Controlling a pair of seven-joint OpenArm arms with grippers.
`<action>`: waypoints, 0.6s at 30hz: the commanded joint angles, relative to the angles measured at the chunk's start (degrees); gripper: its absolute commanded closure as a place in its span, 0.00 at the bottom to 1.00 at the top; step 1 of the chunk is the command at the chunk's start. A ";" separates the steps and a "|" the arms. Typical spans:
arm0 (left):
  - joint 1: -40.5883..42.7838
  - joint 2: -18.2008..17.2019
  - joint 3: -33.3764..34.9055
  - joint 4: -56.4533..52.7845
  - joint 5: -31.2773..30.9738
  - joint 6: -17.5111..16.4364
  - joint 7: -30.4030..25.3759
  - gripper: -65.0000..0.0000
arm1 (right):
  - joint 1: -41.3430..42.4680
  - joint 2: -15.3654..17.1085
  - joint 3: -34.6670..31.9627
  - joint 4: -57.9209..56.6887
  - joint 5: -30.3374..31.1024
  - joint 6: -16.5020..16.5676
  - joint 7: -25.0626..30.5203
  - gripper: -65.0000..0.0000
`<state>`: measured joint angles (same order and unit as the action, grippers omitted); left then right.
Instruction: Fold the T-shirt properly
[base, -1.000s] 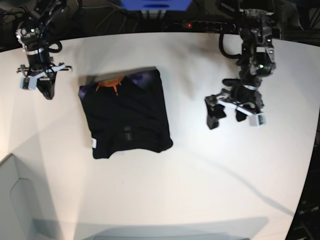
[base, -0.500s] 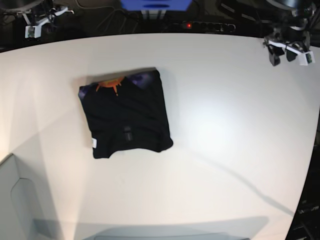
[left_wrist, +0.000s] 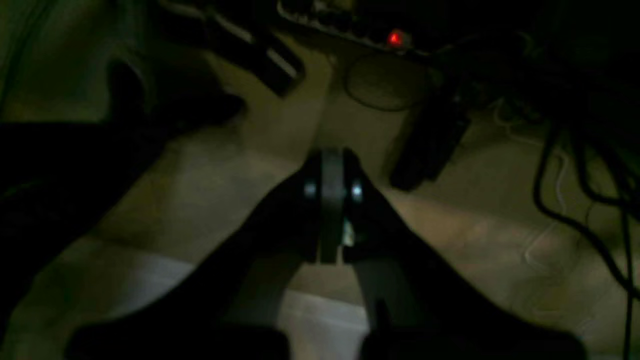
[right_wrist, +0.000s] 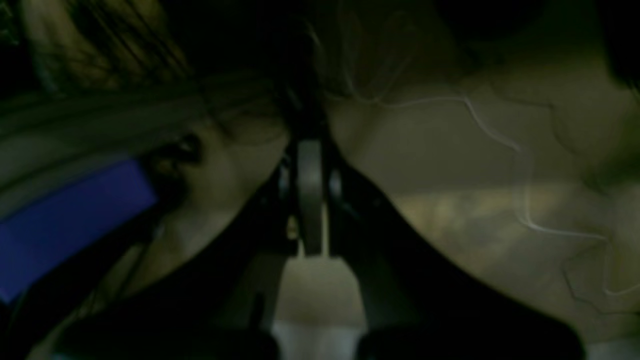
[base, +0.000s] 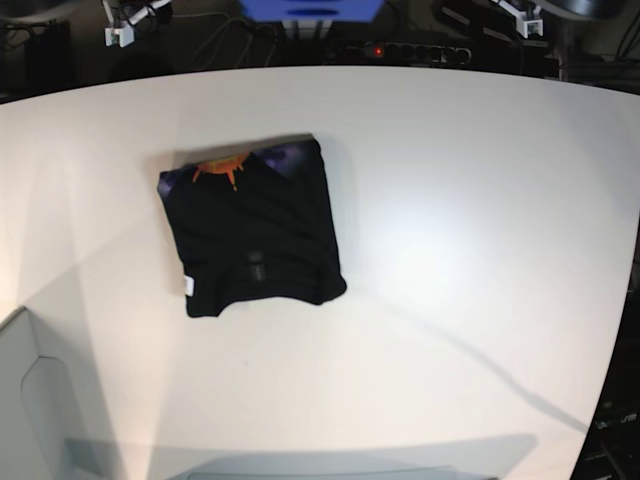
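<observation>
One soft, limp black cloth T-shirt (base: 255, 228) lies folded square, best pinched at an edge; left gripper (left_wrist: 331, 212) and right gripper (right_wrist: 310, 200) both closed, empty.

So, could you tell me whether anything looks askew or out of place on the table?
The folded T-shirt lies slightly rotated, not square to the table, and its lower right corner bulges. Nothing else stands out.

base: high overhead, looking down on whole white surface (base: 450, 250) | left wrist: close behind own fingers (left_wrist: 320, 200), facing dim floor clutter | right wrist: likewise (right_wrist: 310, 190) | shared: red light (left_wrist: 395, 38) (base: 377, 50)
</observation>
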<state>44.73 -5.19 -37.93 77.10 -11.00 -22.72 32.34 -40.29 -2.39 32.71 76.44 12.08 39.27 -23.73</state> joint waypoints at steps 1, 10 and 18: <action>-2.66 -1.01 1.05 -4.97 0.41 0.00 -2.23 1.00 | 0.16 0.33 -1.63 -1.94 -2.01 0.73 1.62 1.00; -24.38 -3.64 14.06 -53.50 10.70 0.17 -35.55 1.00 | 12.29 4.55 -14.91 -34.64 -17.92 -13.38 25.00 1.00; -33.96 -3.03 20.39 -66.59 13.60 0.26 -39.77 1.00 | 24.43 5.60 -21.76 -58.82 -20.03 -41.51 37.31 1.00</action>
<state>9.54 -7.77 -17.58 10.66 2.17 -22.28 -8.08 -15.11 2.63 10.72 17.32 -8.19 -1.91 13.06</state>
